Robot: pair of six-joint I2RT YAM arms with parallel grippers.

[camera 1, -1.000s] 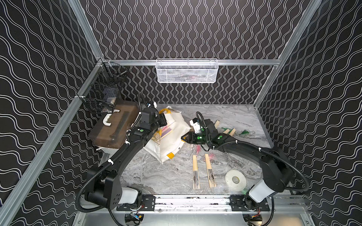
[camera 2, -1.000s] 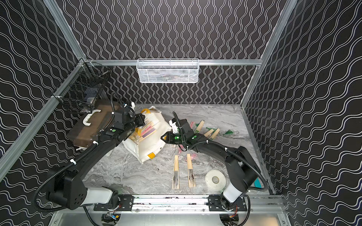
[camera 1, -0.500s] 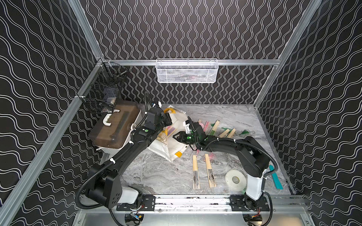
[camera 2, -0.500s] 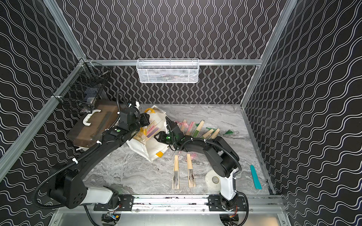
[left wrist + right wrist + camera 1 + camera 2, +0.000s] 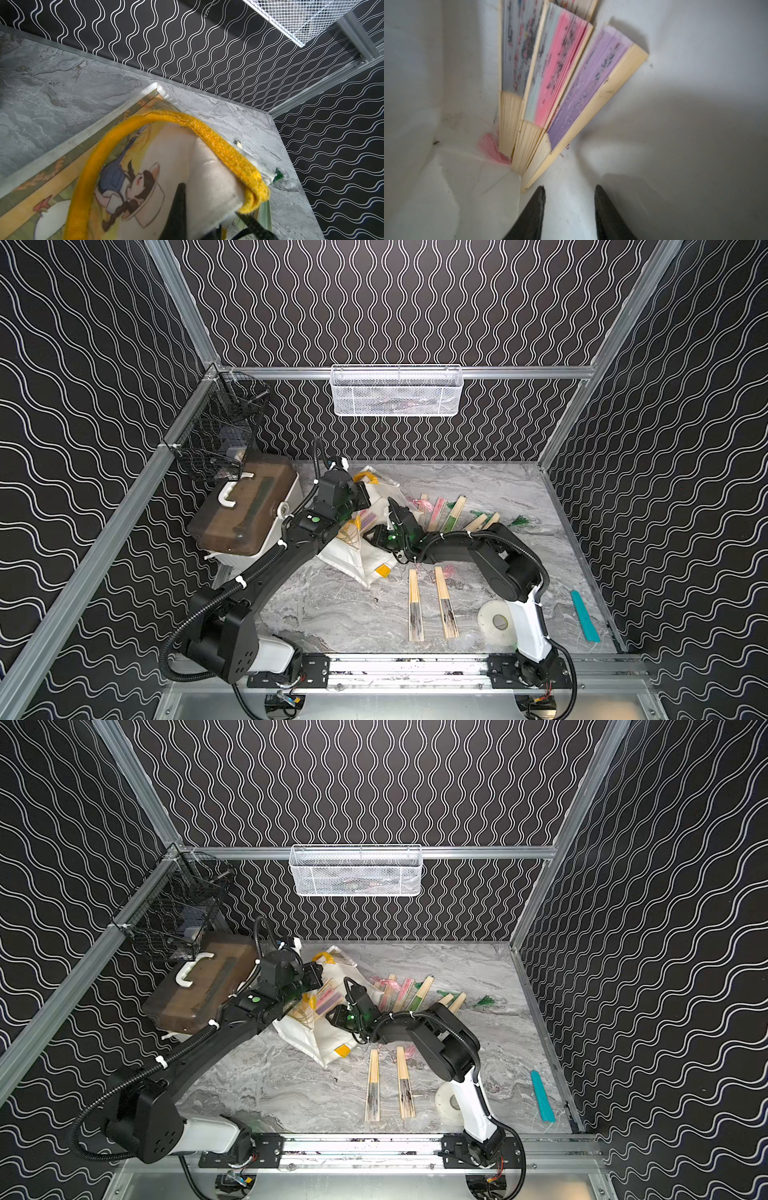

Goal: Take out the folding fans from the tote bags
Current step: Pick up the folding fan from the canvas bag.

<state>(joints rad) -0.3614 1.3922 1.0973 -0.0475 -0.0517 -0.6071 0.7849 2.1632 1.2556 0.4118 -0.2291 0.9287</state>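
Black right gripper (image 5: pixel 569 188) half-open, empty, inside tote (image 5: pixel 685 135)

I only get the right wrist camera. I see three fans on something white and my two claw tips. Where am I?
Observer: Your right claw is inside the tote, which lies on its side on the table.
Operator: Why doesn't it flop shut?
Observer: The left claw is shut on the tote's rim by the yellow handle, holding the mouth up.
Operator: Are any fans out?
Observer: Yes. Two fans lie side by side near the front of the table, and more lie farther back.
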